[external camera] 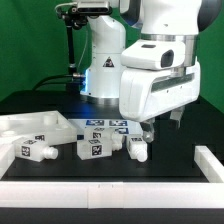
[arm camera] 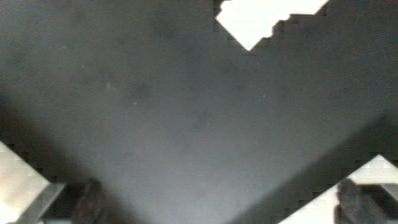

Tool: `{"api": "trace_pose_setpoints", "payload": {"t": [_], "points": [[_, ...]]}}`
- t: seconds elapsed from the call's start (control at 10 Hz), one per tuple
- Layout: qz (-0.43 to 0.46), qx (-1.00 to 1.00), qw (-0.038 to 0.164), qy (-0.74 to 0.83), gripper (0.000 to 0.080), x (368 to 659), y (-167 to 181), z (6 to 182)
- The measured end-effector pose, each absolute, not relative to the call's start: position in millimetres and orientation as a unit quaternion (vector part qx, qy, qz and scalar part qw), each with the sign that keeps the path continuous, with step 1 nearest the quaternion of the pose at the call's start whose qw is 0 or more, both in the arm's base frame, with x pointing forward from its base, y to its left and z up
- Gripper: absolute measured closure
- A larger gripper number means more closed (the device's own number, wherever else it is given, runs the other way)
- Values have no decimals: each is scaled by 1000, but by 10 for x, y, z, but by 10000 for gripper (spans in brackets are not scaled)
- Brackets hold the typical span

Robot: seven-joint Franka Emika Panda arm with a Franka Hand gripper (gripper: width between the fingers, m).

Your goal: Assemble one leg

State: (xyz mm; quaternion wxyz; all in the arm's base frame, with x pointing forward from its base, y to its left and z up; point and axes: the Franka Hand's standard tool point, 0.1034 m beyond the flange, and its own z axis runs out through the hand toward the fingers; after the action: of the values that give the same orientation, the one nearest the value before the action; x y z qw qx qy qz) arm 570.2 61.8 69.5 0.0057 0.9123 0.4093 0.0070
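Note:
Four white legs with black-and-white tags lie on the dark table in the exterior view: one (external camera: 35, 150) at the left, two close together in the middle, one (external camera: 136, 149) just below the hand. My gripper (external camera: 160, 125) hangs low over the table, right of and slightly behind that last leg. In the wrist view my gripper (arm camera: 222, 198) is open and empty, with one finger (arm camera: 79, 202) and the other (arm camera: 365, 196) wide apart over bare dark table. A white piece (arm camera: 267, 20) shows ahead; I cannot tell which part it is.
The large white tabletop (external camera: 30, 127) lies at the exterior view's left. The marker board (external camera: 105, 125) lies behind the legs. A white border (external camera: 110, 186) runs along the front and up the right side (external camera: 211, 160). The robot base (external camera: 100, 70) stands at the back.

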Motion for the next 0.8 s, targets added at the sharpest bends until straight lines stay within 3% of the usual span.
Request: {"api": "trace_pose_setpoints", "payload": {"t": [0.6,0.8], "points": [[3,917,6,398,150,5657,493,688],[-19,952,6,305,150,5539,398,633]]}}
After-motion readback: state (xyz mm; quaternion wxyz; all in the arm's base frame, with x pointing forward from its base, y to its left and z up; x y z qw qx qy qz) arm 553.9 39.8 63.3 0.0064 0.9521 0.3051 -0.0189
